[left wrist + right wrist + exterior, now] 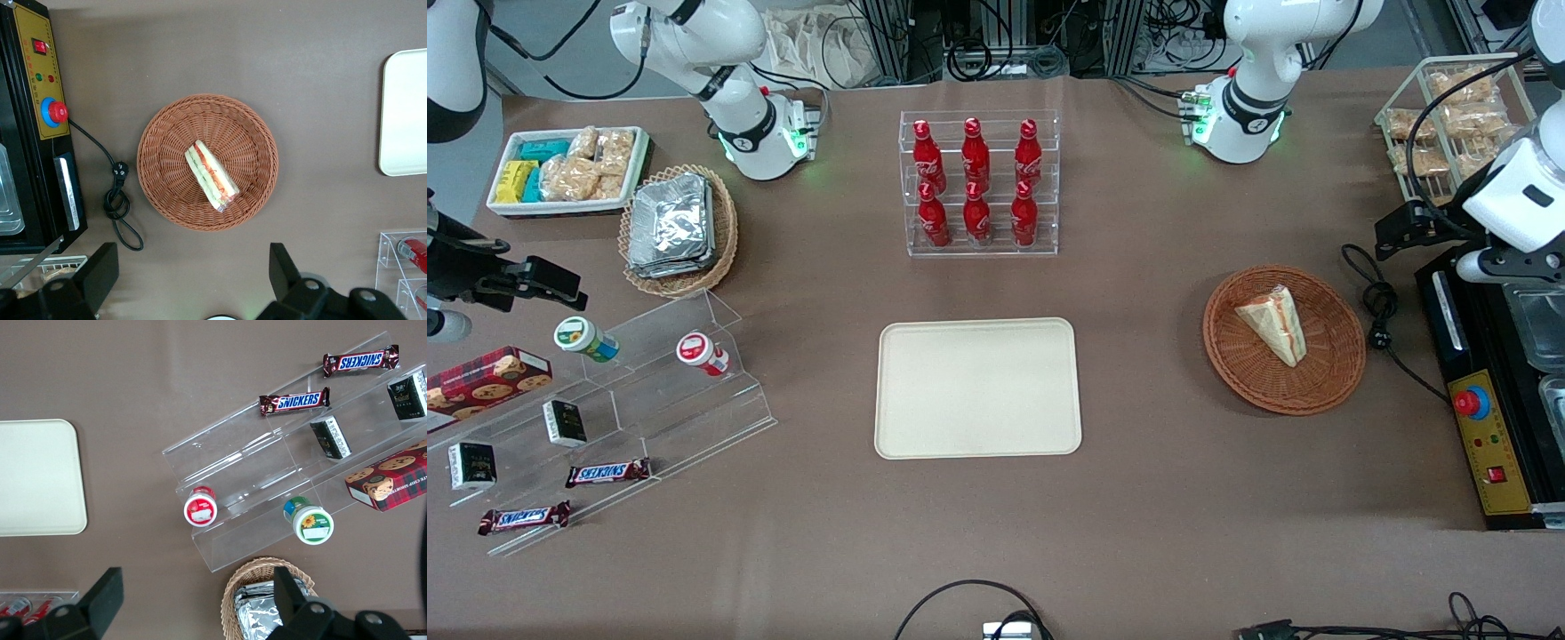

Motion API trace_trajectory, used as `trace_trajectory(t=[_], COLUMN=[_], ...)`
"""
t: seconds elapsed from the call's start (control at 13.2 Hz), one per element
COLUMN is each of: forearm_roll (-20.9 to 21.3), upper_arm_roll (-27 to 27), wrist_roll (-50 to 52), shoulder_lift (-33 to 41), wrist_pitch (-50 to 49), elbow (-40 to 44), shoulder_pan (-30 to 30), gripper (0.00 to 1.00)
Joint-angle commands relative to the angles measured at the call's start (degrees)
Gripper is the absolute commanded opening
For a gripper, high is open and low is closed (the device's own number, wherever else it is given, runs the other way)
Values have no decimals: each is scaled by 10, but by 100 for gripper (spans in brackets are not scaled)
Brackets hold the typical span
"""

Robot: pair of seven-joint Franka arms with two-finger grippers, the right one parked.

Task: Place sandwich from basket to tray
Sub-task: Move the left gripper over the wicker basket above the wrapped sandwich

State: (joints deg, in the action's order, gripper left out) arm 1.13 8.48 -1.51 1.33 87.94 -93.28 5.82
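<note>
My jaws (190, 283) hang high above the tabletop (1138, 533), spread wide with nothing between them, offset from the basket (163, 127); no contact yet.

Layout, near to far from the front camera: tray (977, 388), bare, mid-table; basket, slightly farther and toward my end, well apart from the tray; sandwich (211, 175) lying on its side in the basket, roughly central; rack of bottles (978, 182) farthest.

Probable faults from here:
- Descent off-centre; a finger lands on the wicker rim and tips or drags the basket.
- Clear wrap is likely slick and the bread soft; too light a grip and the wedge slides out, too firm and it crushes.
- Wedge lies diagonally; jaws not aligned across its narrow faces would push it rather than close on it.
- Carry path too low; the load could clip the basket rim.

Count: one sandwich; one reddish basket; one tray; six red bottles.
</note>
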Motion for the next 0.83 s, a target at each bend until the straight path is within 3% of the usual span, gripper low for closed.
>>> trace_trajectory(t=[0.0, 0.23, 0.45, 0.76], forearm_roll=[3, -20, -14, -10], upper_arm_roll=[2, 1, 1, 1], wrist_roll=[7, 51, 100, 150], shoulder_lift=[-1, -3, -15, -1], wrist_pitch=[-9, -2, 9, 58], elbow=[9, 10, -1, -73], shoulder_pan=[0, 2, 0, 0], gripper=[100, 100, 100, 100])
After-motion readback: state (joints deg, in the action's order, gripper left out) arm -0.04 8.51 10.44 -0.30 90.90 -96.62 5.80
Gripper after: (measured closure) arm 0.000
